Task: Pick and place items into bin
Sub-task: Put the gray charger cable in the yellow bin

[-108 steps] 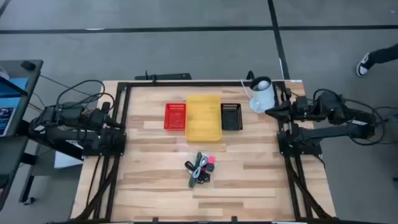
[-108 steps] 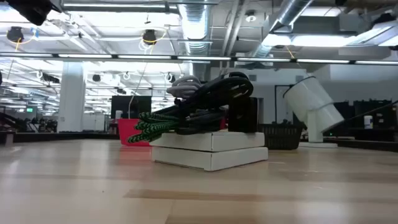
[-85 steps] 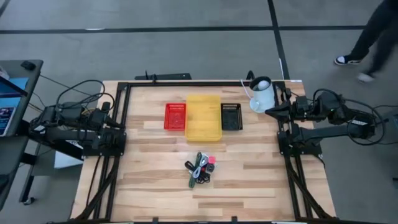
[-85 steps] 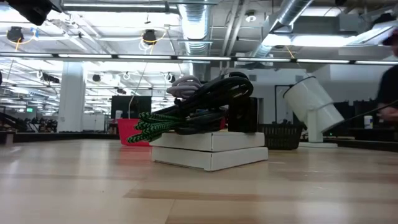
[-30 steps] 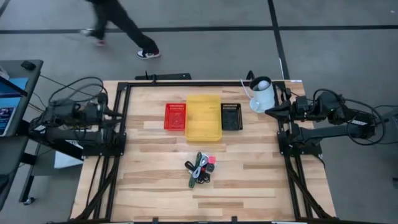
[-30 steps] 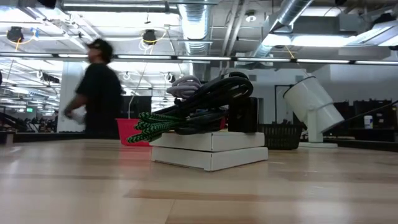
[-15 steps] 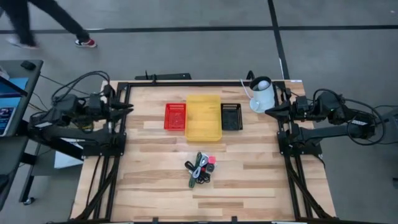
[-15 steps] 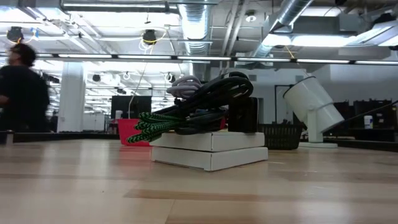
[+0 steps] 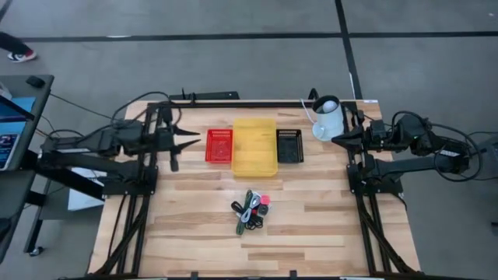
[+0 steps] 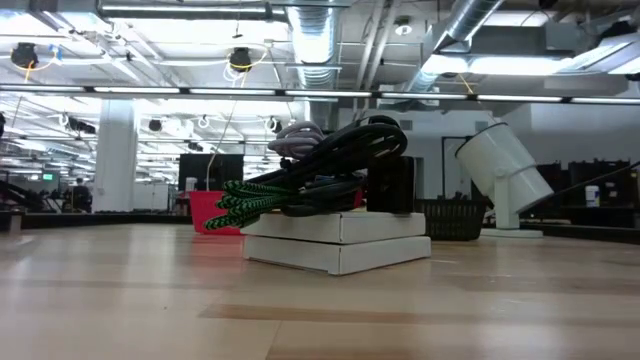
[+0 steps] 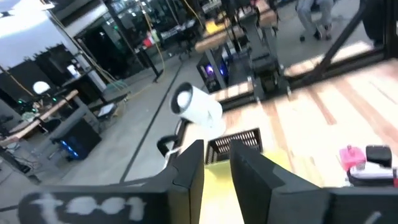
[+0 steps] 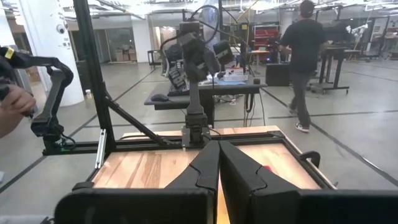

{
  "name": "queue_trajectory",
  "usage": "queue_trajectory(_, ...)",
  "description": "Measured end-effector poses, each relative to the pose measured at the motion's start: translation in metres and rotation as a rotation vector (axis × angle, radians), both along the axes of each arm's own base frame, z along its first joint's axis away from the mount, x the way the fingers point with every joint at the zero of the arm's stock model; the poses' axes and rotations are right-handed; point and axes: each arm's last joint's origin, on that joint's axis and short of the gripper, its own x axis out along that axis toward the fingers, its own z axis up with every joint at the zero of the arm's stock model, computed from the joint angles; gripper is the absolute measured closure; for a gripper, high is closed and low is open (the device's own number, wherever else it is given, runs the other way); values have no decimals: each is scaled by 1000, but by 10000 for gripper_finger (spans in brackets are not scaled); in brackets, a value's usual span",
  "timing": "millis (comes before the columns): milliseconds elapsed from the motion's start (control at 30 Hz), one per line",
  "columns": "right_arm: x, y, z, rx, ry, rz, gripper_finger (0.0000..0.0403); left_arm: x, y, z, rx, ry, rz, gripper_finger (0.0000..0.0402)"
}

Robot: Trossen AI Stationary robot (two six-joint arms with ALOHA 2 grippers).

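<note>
Presently: left pincer slightly apart, empty, reaching over counter beside red bin, likely bound for items heaped mid-counter; right pincer together, parked at edge.

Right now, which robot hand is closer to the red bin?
The left. The left gripper hangs just beside the red bin, on its left edge. The right gripper waits at the table's right side, past the yellow bin and black bin.

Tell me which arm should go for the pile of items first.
Left, probably. The left gripper is out over the table beside the red bin; the right gripper sits at the table's edge, shut, farther from the pile.
</note>
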Motion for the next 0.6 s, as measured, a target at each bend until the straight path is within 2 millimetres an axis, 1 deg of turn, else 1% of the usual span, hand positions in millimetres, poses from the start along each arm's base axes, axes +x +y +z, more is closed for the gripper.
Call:
queue_trajectory(300,0,0,0,0,0,0,395,19,0,-2,-84,32,11,272)
queue_trajectory(467,0,0,0,0,0,0,395,34,-2,-12,-179,87,-30,252)
queue_trajectory(600,0,0,0,0,0,0,395,48,-4,-22,-253,145,-74,248)
